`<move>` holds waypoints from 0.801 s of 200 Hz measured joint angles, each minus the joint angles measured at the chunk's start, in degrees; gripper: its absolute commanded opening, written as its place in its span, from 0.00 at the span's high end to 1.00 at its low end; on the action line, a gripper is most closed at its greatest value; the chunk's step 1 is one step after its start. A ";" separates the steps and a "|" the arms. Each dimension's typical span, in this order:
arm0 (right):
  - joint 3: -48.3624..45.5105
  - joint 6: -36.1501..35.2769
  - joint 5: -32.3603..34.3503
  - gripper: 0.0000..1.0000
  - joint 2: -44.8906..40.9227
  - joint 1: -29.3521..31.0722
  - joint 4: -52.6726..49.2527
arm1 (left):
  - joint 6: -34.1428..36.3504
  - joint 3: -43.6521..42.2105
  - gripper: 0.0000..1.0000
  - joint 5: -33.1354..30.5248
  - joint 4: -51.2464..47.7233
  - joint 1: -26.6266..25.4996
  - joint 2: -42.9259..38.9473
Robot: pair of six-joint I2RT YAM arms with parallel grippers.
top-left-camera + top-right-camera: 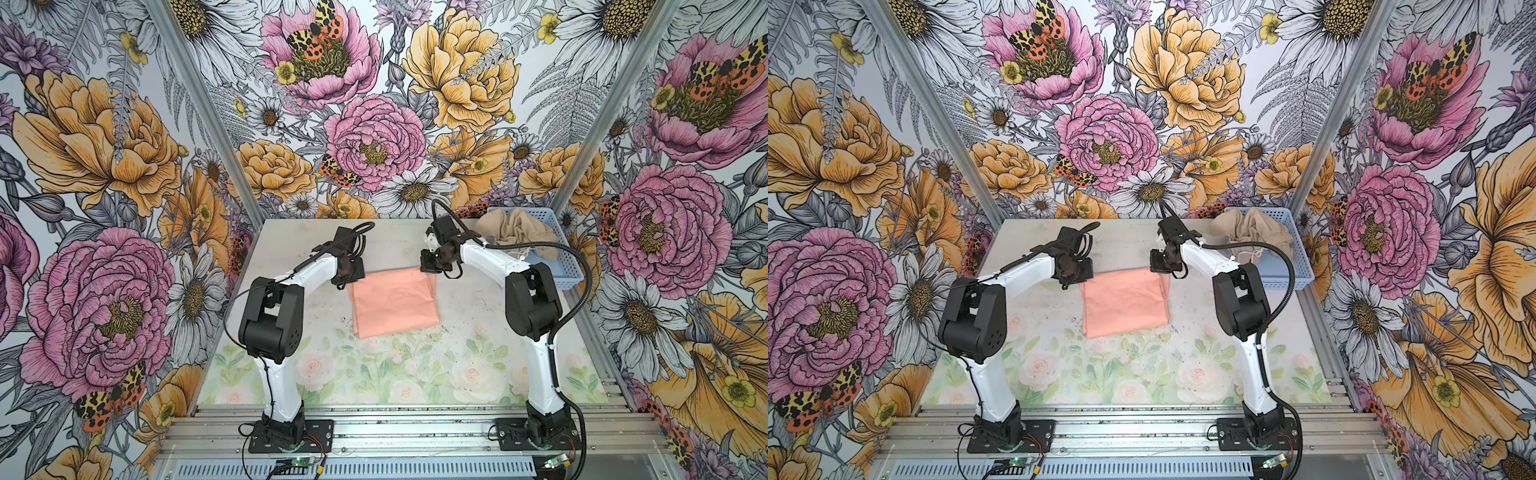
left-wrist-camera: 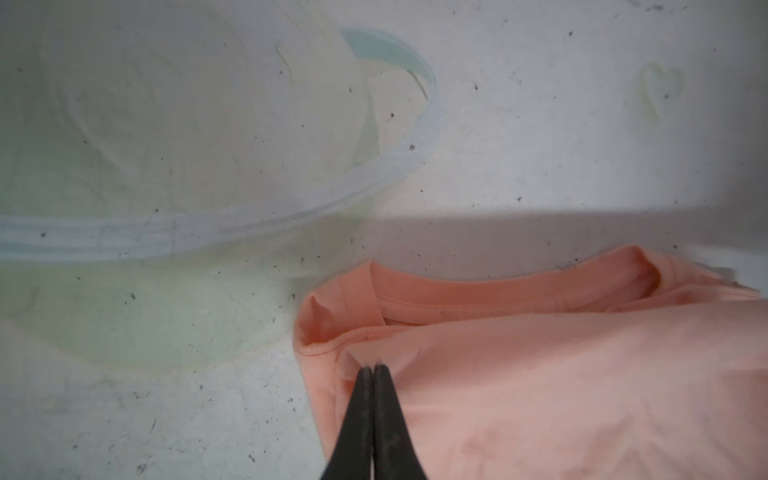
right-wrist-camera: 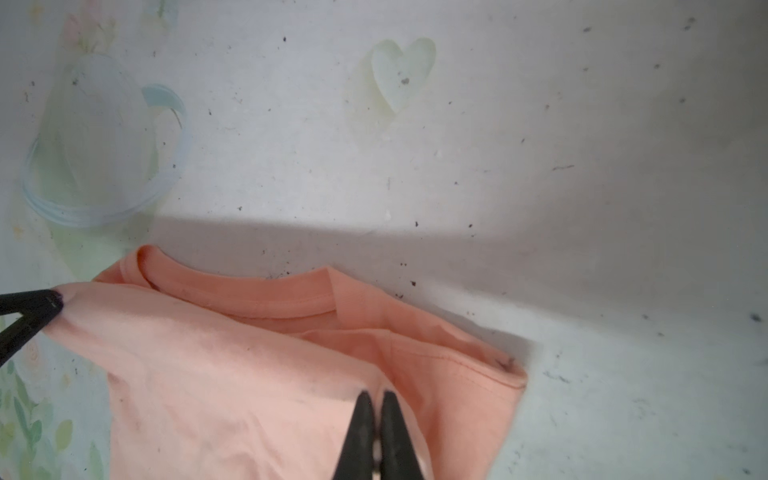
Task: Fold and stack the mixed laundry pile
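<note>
- Left gripper: pinched shut on a top-layer corner of the T-shirt, near the collar.
- Right gripper: likewise closed tight on cloth, at the top layer's other far corner.
- T-shirt: folded to a rough rectangle, flat on the table between the two arms, far edge pinched at both ends.
- Beige garment: crumpled in the basket at the table's far right corner, not yet folded.
- Possible slip: only a thin nip of edge caught in each claw, so a quick pull is likely to free one corner and skew the fold.
- Possible drag: lower layers loose beneath, so an uneven lift or slide is likely to pull the bundle askew or open it.
- Possible uneven release: one side let go sooner, leaving a slanted crease and a poor base for stacking.
- Possible snag later: right arm's cable close by the basket and the cloth in it.
- Count: two garments (one T-shirt, one beige), one basket, two grippers.
</note>
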 measured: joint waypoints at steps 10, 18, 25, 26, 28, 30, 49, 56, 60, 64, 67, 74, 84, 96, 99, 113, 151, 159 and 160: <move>0.52 0.00 0.04 1.00 1.11 0.00 -0.02 | 0.11 0.35 1.00 0.00 0.09 0.00 1.18; 0.92 0.00 0.13 1.00 1.86 0.00 0.02 | 0.13 0.68 1.00 0.00 0.07 0.00 1.97; 1.16 0.00 0.20 0.93 2.34 0.00 0.00 | 0.13 0.92 0.91 -0.02 0.13 0.00 2.43; 1.20 0.00 0.22 0.92 2.43 0.00 0.00 | 0.13 0.96 0.90 -0.02 0.13 0.00 2.49; 1.25 0.00 0.20 0.90 2.54 0.00 -0.02 | 0.13 1.05 0.87 -0.02 0.11 0.00 2.58; 1.31 0.07 0.22 0.88 2.62 0.00 -0.04 | 0.20 1.11 0.86 -0.04 0.11 0.00 2.67; 1.64 0.35 0.46 0.72 3.15 0.00 -0.04 | 0.24 1.62 0.62 -0.33 0.15 0.00 2.95; 1.68 0.52 0.68 0.68 3.15 0.00 -0.04 | 0.28 1.77 0.55 -0.66 0.11 0.00 2.91; 1.75 0.44 0.81 0.66 3.15 0.00 -0.04 | 0.04 1.84 0.51 -0.92 0.22 0.00 2.89; 1.79 0.76 0.98 0.65 3.15 0.00 0.02 | 0.44 1.86 0.47 -1.16 0.33 0.00 2.84; 1.79 0.63 1.09 0.64 3.13 0.00 0.02 | 0.13 1.86 0.45 -1.44 0.35 0.00 2.75; 1.79 0.66 1.33 0.63 3.04 0.00 -0.04 | 0.04 1.84 0.41 -1.95 0.31 -0.02 2.47; 1.73 0.72 1.81 0.61 2.84 0.00 -0.04 | 0.28 1.84 0.38 -2.69 0.24 -0.24 1.79; 0.81 0.83 2.43 0.59 1.60 0.00 -0.02 | 0.02 1.84 0.34 -3.65 0.02 -0.74 0.13; 0.39 0.79 2.60 0.58 1.18 0.00 0.00 | 0.02 1.81 0.33 -3.93 -0.11 -1.05 -0.63; -1.84 0.79 3.30 0.55 -1.64 0.00 -0.02 | -0.66 1.81 0.29 -4.87 -0.57 -2.67 -3.76; -9.86 0.50 5.62 0.45 -12.41 -0.17 0.02 | -5.33 1.81 0.18 -6.14 -1.60 -11.65 -8.35; -11.78 0.42 6.03 0.44 -14.84 -0.31 0.02 | -6.40 1.84 0.16 -6.25 -2.21 -13.77 -7.58; -11.93 0.37 6.01 0.44 -15.04 -0.31 0.07 | -6.56 1.84 0.16 -6.25 -2.27 -13.94 -7.52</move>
